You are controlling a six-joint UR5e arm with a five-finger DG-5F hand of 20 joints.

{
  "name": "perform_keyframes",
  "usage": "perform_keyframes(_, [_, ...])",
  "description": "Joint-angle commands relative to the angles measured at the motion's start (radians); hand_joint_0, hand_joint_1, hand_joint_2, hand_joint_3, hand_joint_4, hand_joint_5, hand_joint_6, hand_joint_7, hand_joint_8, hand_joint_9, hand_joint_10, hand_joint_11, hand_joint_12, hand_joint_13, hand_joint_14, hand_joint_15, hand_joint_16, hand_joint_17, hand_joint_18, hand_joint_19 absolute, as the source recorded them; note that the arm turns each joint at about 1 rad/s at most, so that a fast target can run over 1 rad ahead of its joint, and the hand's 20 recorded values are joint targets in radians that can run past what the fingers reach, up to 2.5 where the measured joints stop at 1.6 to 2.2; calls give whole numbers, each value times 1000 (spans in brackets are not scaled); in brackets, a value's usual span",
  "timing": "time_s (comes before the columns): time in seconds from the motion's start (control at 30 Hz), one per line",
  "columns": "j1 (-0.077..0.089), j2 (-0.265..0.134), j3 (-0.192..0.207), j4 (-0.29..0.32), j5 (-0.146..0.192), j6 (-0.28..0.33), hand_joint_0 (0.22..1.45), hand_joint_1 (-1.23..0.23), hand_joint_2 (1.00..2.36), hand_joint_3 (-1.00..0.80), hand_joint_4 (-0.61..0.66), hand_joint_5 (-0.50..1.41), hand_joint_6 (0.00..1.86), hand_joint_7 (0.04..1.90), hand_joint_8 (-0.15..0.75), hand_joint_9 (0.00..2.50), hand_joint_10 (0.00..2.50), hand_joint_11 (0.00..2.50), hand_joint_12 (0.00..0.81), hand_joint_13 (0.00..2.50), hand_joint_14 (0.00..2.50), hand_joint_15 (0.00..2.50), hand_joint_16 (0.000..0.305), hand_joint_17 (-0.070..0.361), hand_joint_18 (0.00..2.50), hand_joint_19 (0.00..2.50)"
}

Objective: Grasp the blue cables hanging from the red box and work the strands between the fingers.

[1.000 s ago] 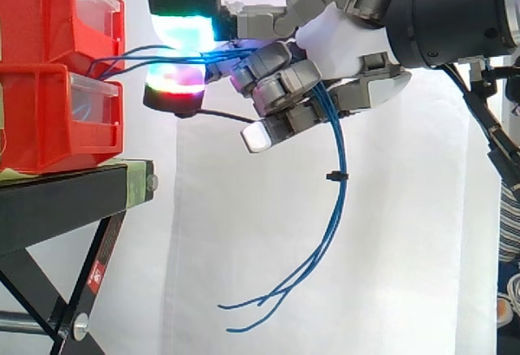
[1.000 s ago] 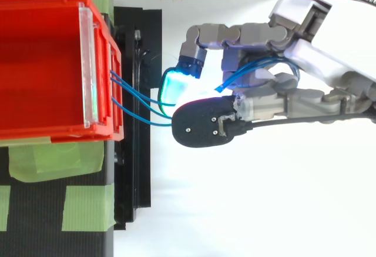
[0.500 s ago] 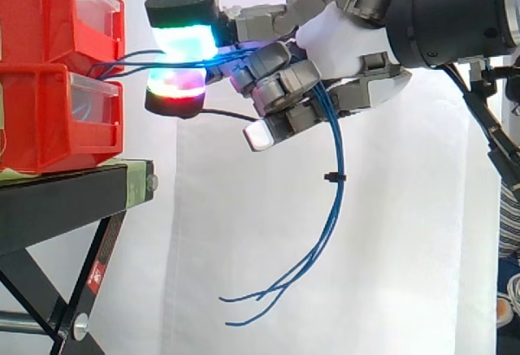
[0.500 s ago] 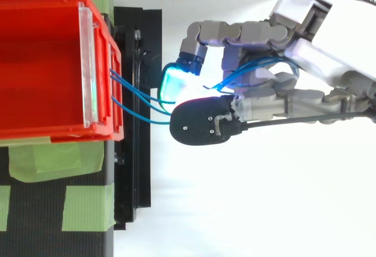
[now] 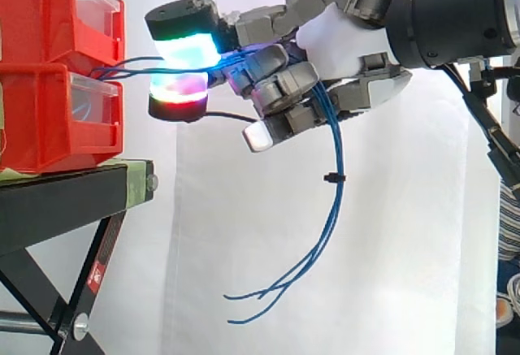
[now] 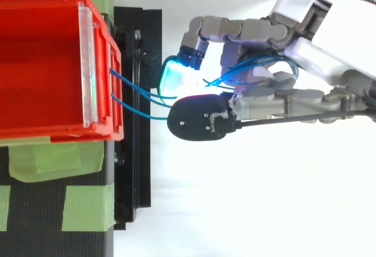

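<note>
A white fabric curtain point(image 5: 244, 241) hangs behind the hand point(image 5: 341, 42); a black metal stand point(image 5: 57, 201) with green tape patches point(image 6: 41, 160) stands below and ahead of it.

light: bright, even | shadows: faint | glare: white bloom round fingertips point(image 6: 174, 80)

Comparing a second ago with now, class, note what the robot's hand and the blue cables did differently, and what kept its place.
The upper fingers of the hand tipped down toward the lower pad, narrowing the gap over the blue cables, and edged slightly toward the red bin. The cables' loose ends rose a little. The hold on the strands, the bin and the black stand stayed as they were.
</note>
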Motion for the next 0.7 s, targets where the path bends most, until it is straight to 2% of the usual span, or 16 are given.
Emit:
perform_keyframes(0.0, [-1, 0, 0, -1, 1, 0, 1142, -779, 1023, -276, 227, 317, 66, 1409, 452, 314, 2500, 2500, 517, 690, 2500, 1687, 56, 126, 947, 642])
perform_keyframes(0.1, [-1, 0, 0, -1, 1, 0, 1193, -771, 1021, -187, 196, 316, 114, 1396, 447, 306, 2500, 2500, 517, 663, 2500, 1651, 56, 126, 832, 509])
perform_keyframes(0.23, [-3, 0, 0, -1, -1, 3, 1205, -769, 1019, -146, 183, 324, 142, 1382, 440, 303, 2500, 2500, 514, 640, 2500, 1654, 57, 128, 802, 498])
perform_keyframes(0.43, [-3, 0, 0, 1, 1, 5, 1107, -788, 1022, -88, 184, 325, 134, 1401, 439, 277, 2500, 2500, 515, 603, 2500, 1683, 57, 129, 927, 707])
perform_keyframes(0.5, [-3, 0, 2, 1, 1, 5, 1062, -783, 1020, 4, 170, 334, 161, 1387, 436, 268, 2500, 2500, 513, 579, 2500, 1682, 58, 130, 959, 772])
perform_keyframes(0.67, [-3, 0, 0, 1, 1, 18, 993, -767, 1011, 168, 186, 472, 3, 1416, 436, 277, 2500, 2500, 515, 577, 2500, 1612, 65, 147, 1001, 635])
